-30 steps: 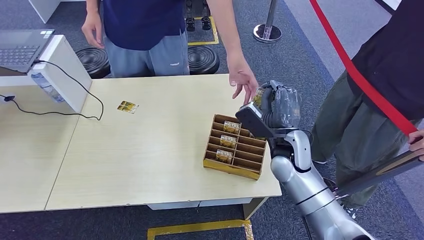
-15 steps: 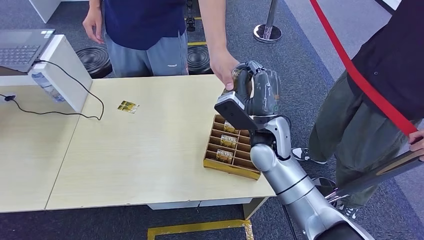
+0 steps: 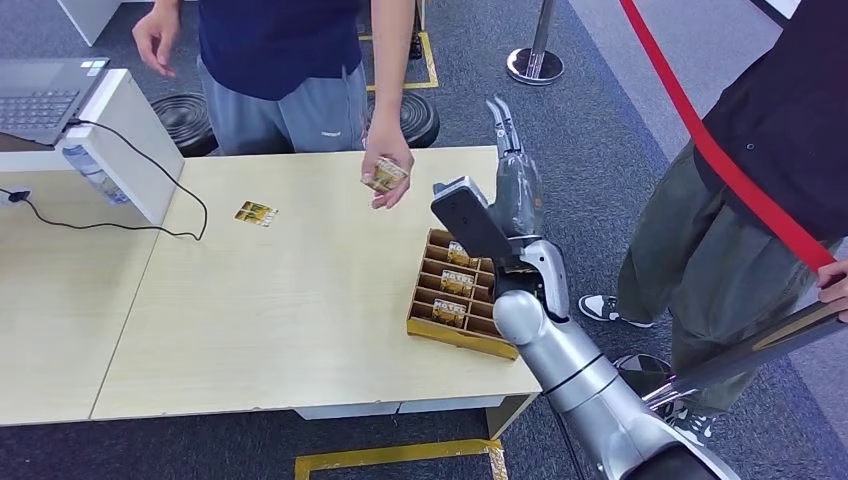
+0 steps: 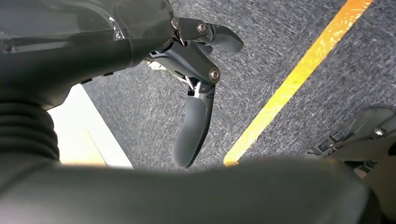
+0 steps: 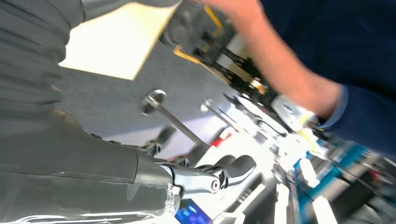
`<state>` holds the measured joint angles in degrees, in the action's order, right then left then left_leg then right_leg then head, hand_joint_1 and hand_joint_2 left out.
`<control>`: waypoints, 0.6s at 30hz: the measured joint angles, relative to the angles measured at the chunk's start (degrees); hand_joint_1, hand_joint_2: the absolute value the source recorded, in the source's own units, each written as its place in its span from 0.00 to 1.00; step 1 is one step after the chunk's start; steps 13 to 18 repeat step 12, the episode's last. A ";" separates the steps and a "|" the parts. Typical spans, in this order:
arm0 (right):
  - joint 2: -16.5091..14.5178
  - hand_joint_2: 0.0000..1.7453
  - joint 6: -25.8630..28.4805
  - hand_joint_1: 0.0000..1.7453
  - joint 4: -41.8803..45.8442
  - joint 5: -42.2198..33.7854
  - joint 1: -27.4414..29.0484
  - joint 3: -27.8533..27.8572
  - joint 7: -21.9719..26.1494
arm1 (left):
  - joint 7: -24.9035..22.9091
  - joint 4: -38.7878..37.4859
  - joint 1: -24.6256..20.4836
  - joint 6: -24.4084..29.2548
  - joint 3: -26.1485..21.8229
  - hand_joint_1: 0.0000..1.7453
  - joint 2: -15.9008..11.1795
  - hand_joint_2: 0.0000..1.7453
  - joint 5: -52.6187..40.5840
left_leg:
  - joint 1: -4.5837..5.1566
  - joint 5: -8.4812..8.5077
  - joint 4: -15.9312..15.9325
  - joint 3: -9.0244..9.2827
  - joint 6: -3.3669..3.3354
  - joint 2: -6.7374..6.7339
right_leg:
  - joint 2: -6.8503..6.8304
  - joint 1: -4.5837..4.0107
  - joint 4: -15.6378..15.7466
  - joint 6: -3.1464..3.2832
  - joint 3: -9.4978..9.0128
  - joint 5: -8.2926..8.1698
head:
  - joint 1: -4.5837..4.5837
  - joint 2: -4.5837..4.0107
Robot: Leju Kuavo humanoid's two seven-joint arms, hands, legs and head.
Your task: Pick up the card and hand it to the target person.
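At the near right of the table (image 3: 300,330), the robot's right arm rises from below, past the table's right edge. A wooden divided tray (image 3: 470,295) sits close to the near right corner, and several of its slots hold small cards. Above and just beyond the tray, the right hand (image 3: 512,175) is raised with its fingers (image 3: 503,120) stretched out straight toward the far edge, holding nothing; the right wrist view shows the same hand (image 5: 201,179) with nothing between thumb and fingers, though that picture is blurred.

Farther in, over the far edge of the table near its middle, a person in a dark blue shirt (image 3: 290,40) holds the card (image 3: 386,175) in one hand (image 3: 385,165), fingers curled around it. The card is well apart from the robot's right hand and above the tabletop. Another card (image 3: 256,213) lies flat on the table toward the far left, near a black cable (image 3: 150,228) and a white box (image 3: 115,145).

The left hand (image 4: 196,93) hangs over grey carpet beside a yellow floor line (image 4: 299,79), its fingers loosely apart and holding nothing.

At the right, a second person in dark clothes (image 3: 760,160) stands behind a red barrier belt (image 3: 720,150).
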<state>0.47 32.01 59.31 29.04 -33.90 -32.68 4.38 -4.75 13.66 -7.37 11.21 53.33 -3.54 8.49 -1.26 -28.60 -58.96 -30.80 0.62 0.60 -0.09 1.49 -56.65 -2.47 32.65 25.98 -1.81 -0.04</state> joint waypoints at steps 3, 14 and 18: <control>1.43 1.00 -1.60 0.00 0.34 -2.74 1.44 0.45 -0.98 | 0.33 0.00 0.17 0.47 0.00 0.00 0.00 0.00 0.51 | 0.00 0.00 0.00 0.01 0.00 0.00 | 0.02 0.00 0.01 0.00 0.01 0.00 | 0.00 0.00; 8.32 1.00 -9.40 0.00 5.76 -14.42 8.41 4.88 -5.16 | 0.64 -0.02 0.62 0.79 -0.06 0.00 -0.47 0.00 2.88 | 0.02 -0.02 -0.02 -0.04 -0.02 0.00 | 0.00 0.00 0.04 0.00 0.06 0.00 | -0.01 0.00; 8.32 1.00 -9.40 0.00 5.76 -14.42 8.41 4.88 -5.16 | 0.64 -0.02 0.62 0.79 -0.06 0.00 -0.47 0.00 2.88 | 0.02 -0.02 -0.02 -0.04 -0.02 0.00 | 0.00 0.00 0.04 0.00 0.06 0.00 | -0.01 0.00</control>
